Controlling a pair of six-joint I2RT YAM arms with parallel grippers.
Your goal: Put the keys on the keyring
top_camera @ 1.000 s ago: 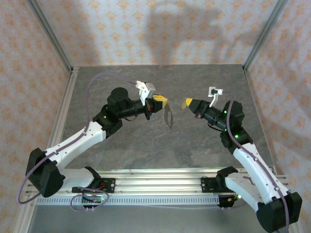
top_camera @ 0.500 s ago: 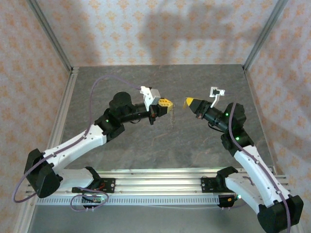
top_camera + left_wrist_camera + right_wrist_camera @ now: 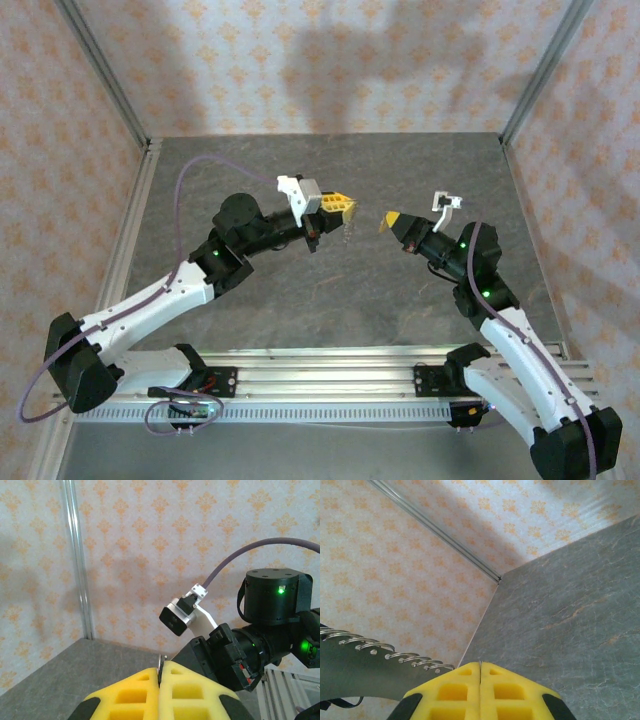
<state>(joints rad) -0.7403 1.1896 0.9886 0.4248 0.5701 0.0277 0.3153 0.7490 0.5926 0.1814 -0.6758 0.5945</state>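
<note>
While both arms are held raised over table (image 3: 330,300), tips facing and apart, threading is judged not yet done; whole joining step left.
Left gripper (image 3: 342,206): jaws pressed fully together. Thin dull strand hung just beneath tips, above mid-table, taken for keyring (image 3: 347,228). Metal bit noted at finger seam in wrist view.
Right gripper (image 3: 388,220): jaws likewise closed tight. Fine sliver noted at seam; whether key is pinched cannot be told.

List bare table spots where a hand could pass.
Free: far table strip from back wall to left gripper and right gripper; near-centre patch between left arm, right arm and front rail. Crowded: the gap between the grippers.
</note>
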